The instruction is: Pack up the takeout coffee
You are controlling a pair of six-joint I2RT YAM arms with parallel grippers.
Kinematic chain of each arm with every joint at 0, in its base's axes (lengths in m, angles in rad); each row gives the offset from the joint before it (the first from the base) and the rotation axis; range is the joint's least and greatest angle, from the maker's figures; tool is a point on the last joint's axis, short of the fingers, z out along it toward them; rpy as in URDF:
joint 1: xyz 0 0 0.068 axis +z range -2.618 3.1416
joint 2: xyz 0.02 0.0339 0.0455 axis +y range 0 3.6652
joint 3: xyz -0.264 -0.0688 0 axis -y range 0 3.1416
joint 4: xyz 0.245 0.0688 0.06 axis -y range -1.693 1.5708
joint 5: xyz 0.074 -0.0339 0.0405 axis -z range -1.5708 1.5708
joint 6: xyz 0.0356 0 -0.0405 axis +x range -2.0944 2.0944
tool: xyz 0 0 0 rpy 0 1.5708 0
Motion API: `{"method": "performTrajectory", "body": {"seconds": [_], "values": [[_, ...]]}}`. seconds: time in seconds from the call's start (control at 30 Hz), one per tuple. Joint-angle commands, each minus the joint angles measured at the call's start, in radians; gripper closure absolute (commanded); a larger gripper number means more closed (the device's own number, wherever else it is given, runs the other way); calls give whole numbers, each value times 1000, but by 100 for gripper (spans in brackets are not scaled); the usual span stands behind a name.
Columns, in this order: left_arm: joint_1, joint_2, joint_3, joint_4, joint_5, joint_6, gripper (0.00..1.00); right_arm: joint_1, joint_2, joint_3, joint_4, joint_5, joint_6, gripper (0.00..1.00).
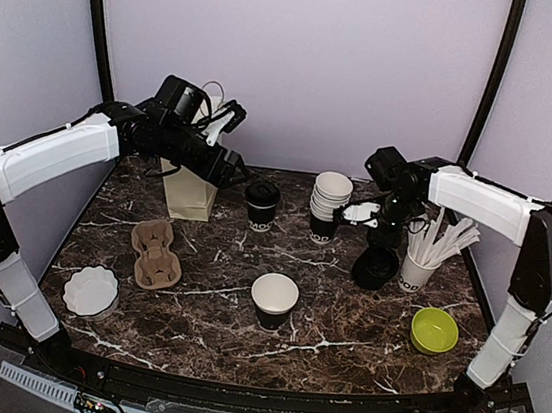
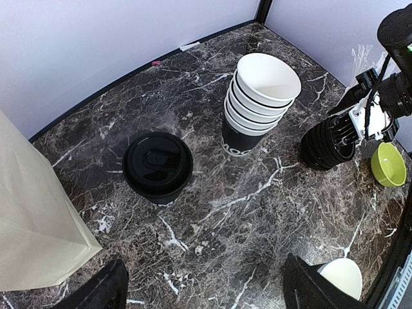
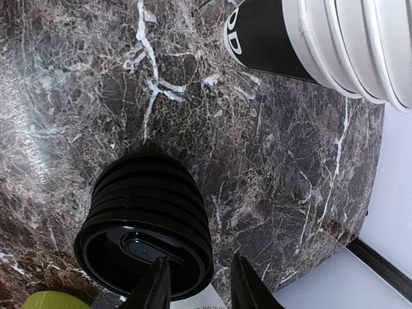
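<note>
Fingers [image 3: 154, 286] of the right gripper [image 3: 196, 265] are set part-way open astride the rim of the tilted lid stack [image 3: 145, 225]

On the marble table [image 1: 339, 350], read from its middle in the top view, the paper bag [image 1: 187, 194] is stood at 10 o'clock and the cardboard cup carrier [image 1: 155, 252] is laid at 9 o'clock; the cup stack [image 1: 329, 205] is placed at 1 o'clock and the lid stack at 3 o'clock, with one finger seen inside its top rim and the other outside, marble showing between. The lidded cup [image 1: 260, 205] is stood upright at 11 o'clock, just beside the paper bag and apart from both grippers; the open cup [image 1: 274, 300] is stood at 6 o'clock. The left gripper [image 2: 205, 273] is held above the table near the paper bag, its fingers spread wide with nothing between them
</note>
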Motion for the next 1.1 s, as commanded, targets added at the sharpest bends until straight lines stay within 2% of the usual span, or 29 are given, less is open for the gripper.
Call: {"method": "performTrajectory", "body": {"seconds": [0.0,0.43,0.83,1.07], "values": [[2,-27,-13,18,14,7,14,0,27,10,21,32,-26,67],[3,-23,-19,22,20,7,14,0,80,25,17,52,-46,70],[2,-25,-30,32,25,7,14,1,63,39,-18,50,-62,95],[2,-19,-32,38,34,7,14,0,40,57,-44,46,-50,99]]}}
